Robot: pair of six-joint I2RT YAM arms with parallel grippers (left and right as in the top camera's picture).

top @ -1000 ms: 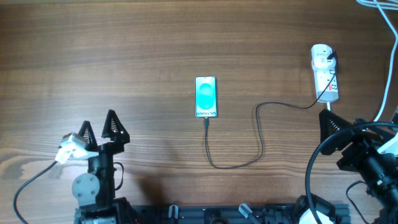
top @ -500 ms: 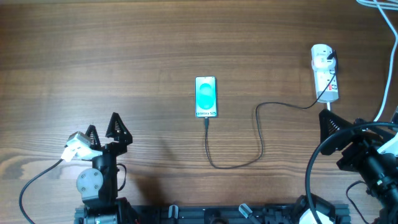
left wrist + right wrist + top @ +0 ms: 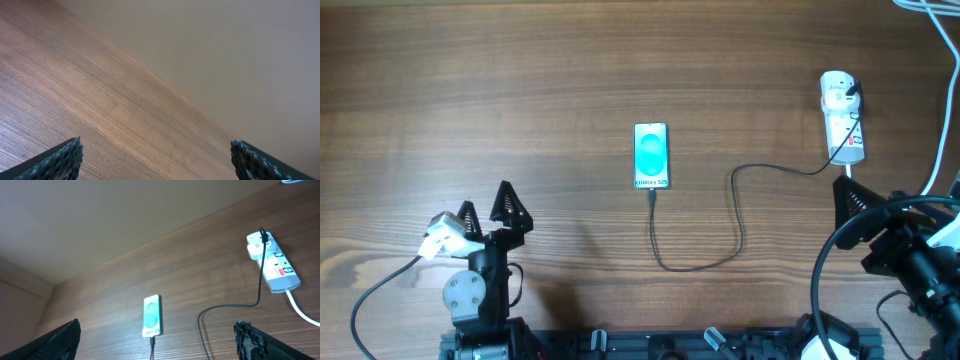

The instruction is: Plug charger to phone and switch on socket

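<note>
A phone [image 3: 651, 156] with a lit teal screen lies flat mid-table, also in the right wrist view [image 3: 151, 316]. A black charger cable [image 3: 698, 262] is plugged into its near end and loops right to a white socket strip [image 3: 841, 118] at the far right, seen too in the right wrist view [image 3: 273, 261]. My left gripper [image 3: 485, 205] is open and empty at the near left; its view shows only bare wood between the fingertips [image 3: 155, 160]. My right gripper [image 3: 855, 205] is open and empty at the near right, just below the strip's end.
A white mains cable [image 3: 948, 90] runs from the strip's near end up along the right table edge. The wooden table [image 3: 520, 90] meets a plain wall at the back [image 3: 125, 210].
The left arm lowered slightly toward the table and turned slightly between one second and half a second ago; since then nothing has moved. The right arm is still.
</note>
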